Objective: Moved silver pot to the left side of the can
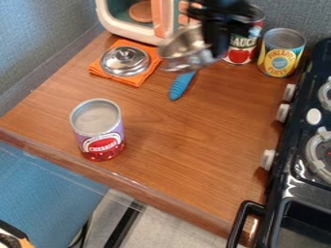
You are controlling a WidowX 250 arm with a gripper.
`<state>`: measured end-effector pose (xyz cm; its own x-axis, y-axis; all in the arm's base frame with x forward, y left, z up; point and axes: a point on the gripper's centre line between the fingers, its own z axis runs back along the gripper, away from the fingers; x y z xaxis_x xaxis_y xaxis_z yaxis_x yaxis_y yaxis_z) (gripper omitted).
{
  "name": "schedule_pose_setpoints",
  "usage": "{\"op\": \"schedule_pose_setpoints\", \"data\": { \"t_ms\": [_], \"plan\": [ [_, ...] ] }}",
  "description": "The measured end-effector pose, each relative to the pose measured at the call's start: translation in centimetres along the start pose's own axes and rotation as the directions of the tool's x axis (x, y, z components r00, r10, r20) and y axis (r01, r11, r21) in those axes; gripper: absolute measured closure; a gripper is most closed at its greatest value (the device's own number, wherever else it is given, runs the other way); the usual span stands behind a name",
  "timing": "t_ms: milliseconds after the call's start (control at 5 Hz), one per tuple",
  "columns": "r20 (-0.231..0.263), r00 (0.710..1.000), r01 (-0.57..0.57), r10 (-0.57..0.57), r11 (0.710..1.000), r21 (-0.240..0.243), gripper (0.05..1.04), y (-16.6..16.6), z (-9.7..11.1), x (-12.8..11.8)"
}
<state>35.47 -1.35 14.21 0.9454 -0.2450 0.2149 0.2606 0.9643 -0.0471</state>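
The black gripper [213, 47] hangs down at the top, right of centre, and is shut on the silver pot [184, 48] at the pot's right side. The pot is tilted and appears held above the counter, over the far end of a blue-handled utensil. A can [102, 140] with a purple and red cherries label stands upright at the left front of the counter, well apart from the pot. Where exactly the fingertips meet the pot is blurred.
A silver lid [125, 61] lies on an orange cloth [138, 79]. The blue handle [180, 86] lies below the pot. Behind are a toy oven [123, 30], a sauce can [240, 48] and a pineapple can [280, 54]. A black stove [297, 145] borders the right.
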Motion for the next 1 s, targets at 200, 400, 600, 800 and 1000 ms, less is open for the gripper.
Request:
{"op": "schedule_pose_setpoints", "data": {
  "t_ms": [200, 400, 600, 800, 1000],
  "plan": [
    [0.003, 0.990, -0.139, 0.139, 0.990, 0.033, 1.011, 4.1, 1.1, -3.0],
    [-0.021, 0.971, -0.237, 0.239, 0.970, 0.060, 1.011, 6.9, 0.6, -6.1],
    [-0.036, 0.942, -0.329, 0.333, 0.940, 0.095, 1.011, 8.8, -0.3, -9.0],
    [-0.022, 0.911, -0.405, 0.412, 0.904, 0.141, 1.011, 10.6, -1.3, -11.0],
    [0.005, 0.892, -0.446, 0.452, 0.878, 0.173, 1.012, 11.6, -2.0, -11.2]
  ]
}}
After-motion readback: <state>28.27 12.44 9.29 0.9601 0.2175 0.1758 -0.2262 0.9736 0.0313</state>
